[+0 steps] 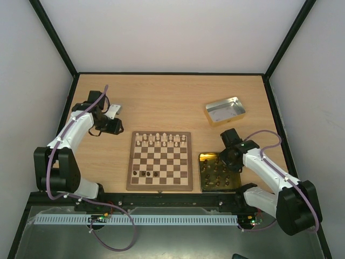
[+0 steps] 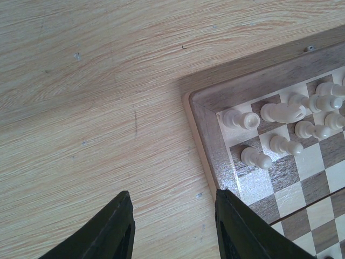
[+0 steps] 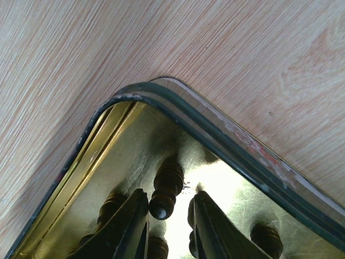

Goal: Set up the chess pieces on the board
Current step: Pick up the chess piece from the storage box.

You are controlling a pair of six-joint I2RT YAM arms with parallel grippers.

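Note:
The board [image 1: 130,167] lies at the table's middle, with cream chess pieces [image 1: 161,139] in its two far rows and four dark ones [image 1: 145,174] near its front left. More dark pieces [image 1: 218,172] stand in the gold tin [image 1: 202,172]. My right gripper [image 3: 170,192] reaches down into that tin [image 3: 226,132], its jaws on either side of one upright dark piece [image 3: 167,183]. The left finger touches the piece and a gap shows at the right finger. My left gripper [image 2: 172,192] hangs open and empty over bare table beside the board's far-left corner [image 2: 210,135], near the cream pieces [image 2: 280,112].
A silver tin [image 1: 225,110] sits at the back right of the table. Black frame rails run along the table's sides and far edge. Other dark pieces [image 3: 264,237] crowd close around the right fingers inside the gold tin.

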